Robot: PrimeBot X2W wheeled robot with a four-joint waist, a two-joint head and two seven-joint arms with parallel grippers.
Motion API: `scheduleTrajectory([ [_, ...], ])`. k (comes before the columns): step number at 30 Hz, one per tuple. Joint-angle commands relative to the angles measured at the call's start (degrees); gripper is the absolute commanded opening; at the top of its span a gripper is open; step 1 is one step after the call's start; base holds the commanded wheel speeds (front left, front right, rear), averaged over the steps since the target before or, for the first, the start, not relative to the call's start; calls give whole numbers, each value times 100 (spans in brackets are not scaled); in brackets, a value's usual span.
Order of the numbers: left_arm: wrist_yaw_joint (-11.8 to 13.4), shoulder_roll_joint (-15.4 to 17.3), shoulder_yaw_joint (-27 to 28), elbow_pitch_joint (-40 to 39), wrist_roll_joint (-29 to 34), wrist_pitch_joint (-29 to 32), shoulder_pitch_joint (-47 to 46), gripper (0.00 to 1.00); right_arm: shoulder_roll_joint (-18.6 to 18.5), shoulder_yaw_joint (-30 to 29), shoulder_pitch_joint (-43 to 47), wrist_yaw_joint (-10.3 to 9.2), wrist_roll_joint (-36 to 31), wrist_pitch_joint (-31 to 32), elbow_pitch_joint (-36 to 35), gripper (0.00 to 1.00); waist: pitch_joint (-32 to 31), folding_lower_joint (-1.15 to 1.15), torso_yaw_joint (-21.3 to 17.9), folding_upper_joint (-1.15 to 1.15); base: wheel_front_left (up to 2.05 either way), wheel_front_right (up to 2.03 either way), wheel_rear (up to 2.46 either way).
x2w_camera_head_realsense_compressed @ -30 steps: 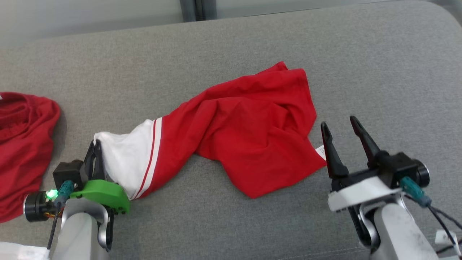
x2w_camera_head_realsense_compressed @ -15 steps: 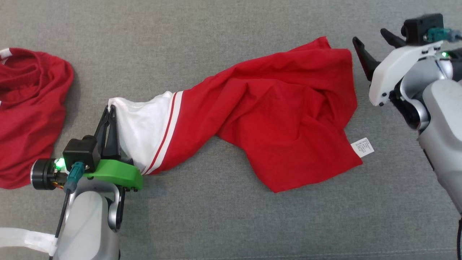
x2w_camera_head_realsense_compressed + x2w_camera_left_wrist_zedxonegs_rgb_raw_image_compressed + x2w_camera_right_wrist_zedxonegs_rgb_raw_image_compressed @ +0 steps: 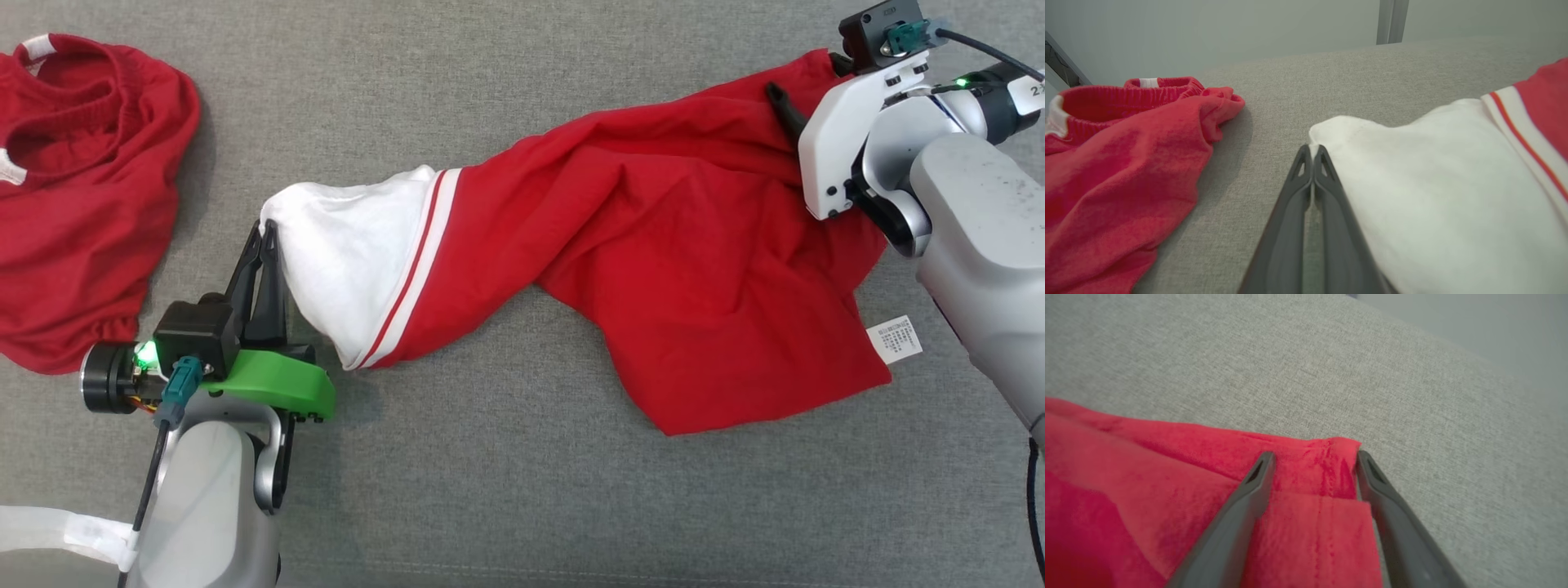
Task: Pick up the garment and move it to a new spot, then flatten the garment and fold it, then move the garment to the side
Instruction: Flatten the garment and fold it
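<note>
Likely a living room: grey upholstered sofa cushion (image 3: pixel 522 490) (plain pale wall (image 3: pixel 1208 28) behind).

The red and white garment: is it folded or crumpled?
Crumpled, unfolded: the garment lies wrinkled between the left claw, shut on its white end, and the open right claw.

On cushion (image 3: pixel 490 506): garment (image 3: pixel 653 269) spread ctr to right, 2nd garment (image 3: pixel 73 204) at far left, gap btwn them.
</note>
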Motion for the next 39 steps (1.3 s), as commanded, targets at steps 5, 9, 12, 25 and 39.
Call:
scheduleTrajectory([
  [5, -10, 47, 36, -20, 53, -1, -58, 0, 30, 519, -126, -1, 157, -357, 277, 3, 18, 0, 22, 0, 0, 0, 0],
  [9, 16, 135, 58, -105, 105, -1, -96, 0, -95, 777, -344, -6, 173, -936, 347, 0, -29, 0, -43, 0, 0, 0, 0],
  [12, -22, 249, 61, -279, 165, -1, -170, 0, -121, 833, -480, -6, 288, -1354, 373, 0, -108, 0, -138, 0, 0, 0, 0],
  [25, -333, 1520, -327, -933, 609, 130, -2219, 0, -419, 693, -1783, -6, 922, -2139, 107, 0, -142, 0, -699, 0, 0, 0, 0],
  [39, -368, 2213, -1600, 442, 1025, 31, -7208, 0, -140, -1274, -4417, -6, -1175, -2582, 563, 0, 931, 0, -1112, 0, 0, 0, 0],
])
